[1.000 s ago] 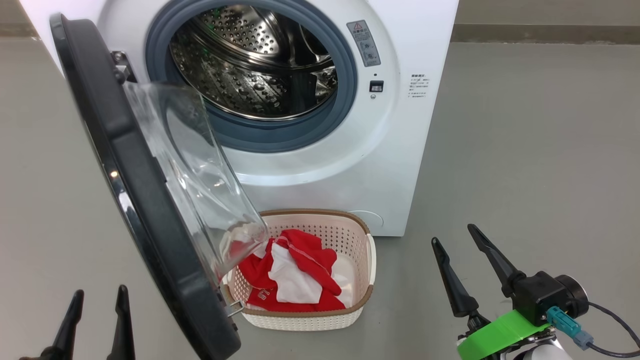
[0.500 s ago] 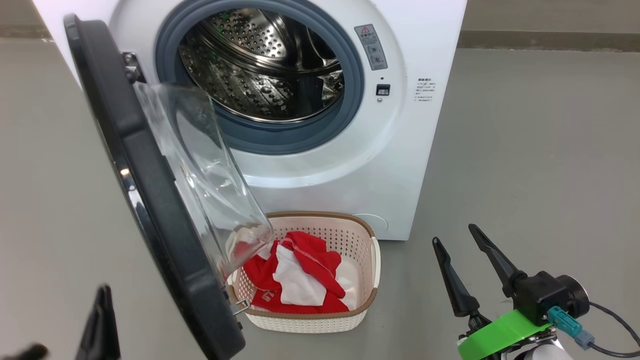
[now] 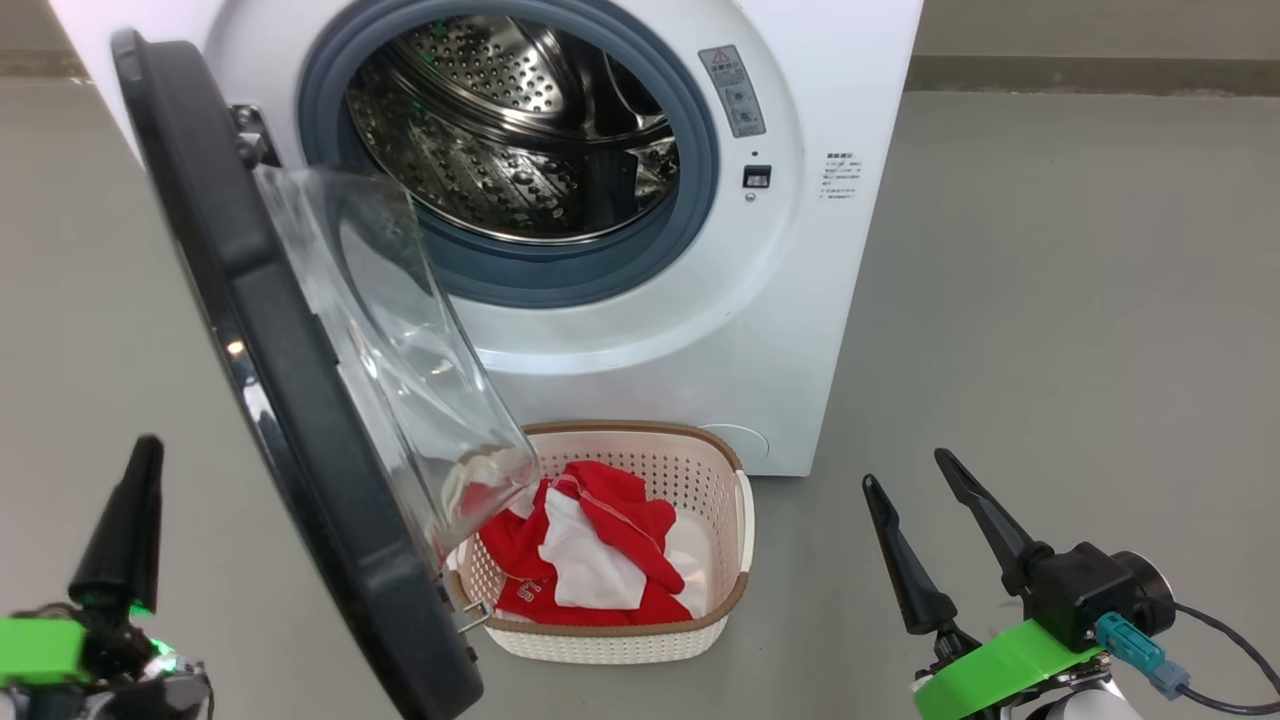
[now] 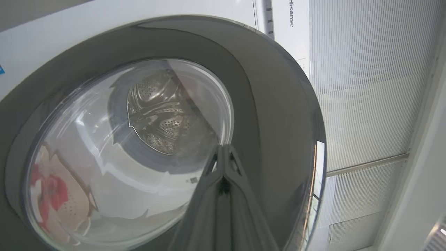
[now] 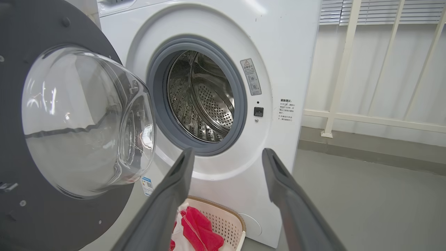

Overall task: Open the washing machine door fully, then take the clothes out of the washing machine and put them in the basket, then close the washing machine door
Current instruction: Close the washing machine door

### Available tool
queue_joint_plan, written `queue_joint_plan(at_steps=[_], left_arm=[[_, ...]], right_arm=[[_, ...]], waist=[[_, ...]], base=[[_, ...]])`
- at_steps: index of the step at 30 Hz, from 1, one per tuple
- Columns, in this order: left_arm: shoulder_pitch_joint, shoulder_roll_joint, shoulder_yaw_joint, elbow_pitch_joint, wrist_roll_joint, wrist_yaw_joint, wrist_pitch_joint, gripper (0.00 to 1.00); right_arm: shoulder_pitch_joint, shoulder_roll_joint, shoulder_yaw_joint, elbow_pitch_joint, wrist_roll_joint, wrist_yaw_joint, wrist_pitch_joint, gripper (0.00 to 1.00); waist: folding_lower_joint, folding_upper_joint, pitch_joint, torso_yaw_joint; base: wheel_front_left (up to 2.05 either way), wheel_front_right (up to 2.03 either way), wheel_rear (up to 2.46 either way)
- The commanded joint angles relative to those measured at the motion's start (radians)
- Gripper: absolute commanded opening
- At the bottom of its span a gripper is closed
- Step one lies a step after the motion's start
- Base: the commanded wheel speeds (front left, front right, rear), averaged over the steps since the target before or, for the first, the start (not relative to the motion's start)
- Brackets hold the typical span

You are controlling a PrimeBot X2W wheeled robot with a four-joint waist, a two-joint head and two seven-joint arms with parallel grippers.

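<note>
Left fingers (image 3: 125, 530) rose, now together — right fingers (image 3: 905, 570) apart; one basket (image 3: 600, 640), one door (image 3: 280, 400).

Your left end effector (image 3: 146, 462), which a second ago gaped low at the bottom edge of the head view, has closed into a single dark spike and risen higher at the lower left, outside the door (image 3: 285, 385), so its green bracket (image 3: 40, 648) has come into sight.
</note>
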Motion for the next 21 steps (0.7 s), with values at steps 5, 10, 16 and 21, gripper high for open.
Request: queue_joint_plan(at_steps=[5,10,16,21], left_arm=[[-0.03,0.016,0.03,-0.16,-0.144,0.112,0.08,0.0],[-0.024,0.017,0.003,-0.203,-0.155,0.158,0.099,0.0],[-0.03,0.017,-0.026,-0.207,-0.156,0.179,0.103,0.0],[-0.045,0.016,-0.064,-0.209,-0.17,0.179,0.096,0.0]], right_arm=[[-0.018,-0.004,0.02,-0.027,0.016,0.006,-0.006,1.0],[-0.021,-0.004,0.018,-0.027,0.021,0.006,-0.006,1.0],[-0.026,-0.003,0.026,-0.025,0.026,0.006,-0.006,1.0],[-0.029,-0.005,0.027,-0.025,0.025,0.006,-0.006,1.0]], waist=[[0.0,-0.0001,0.011,-0.009],[0.0,-0.0001,0.013,-0.014],[0.0,-0.0001,0.012,-0.029],[0.0,-0.0001,0.023,-0.051]], base=[[0.0,0.0,0.0],[0.0,0.0,0.0],[0.0,0.0,0.0],[0.0,0.0,0.0]])
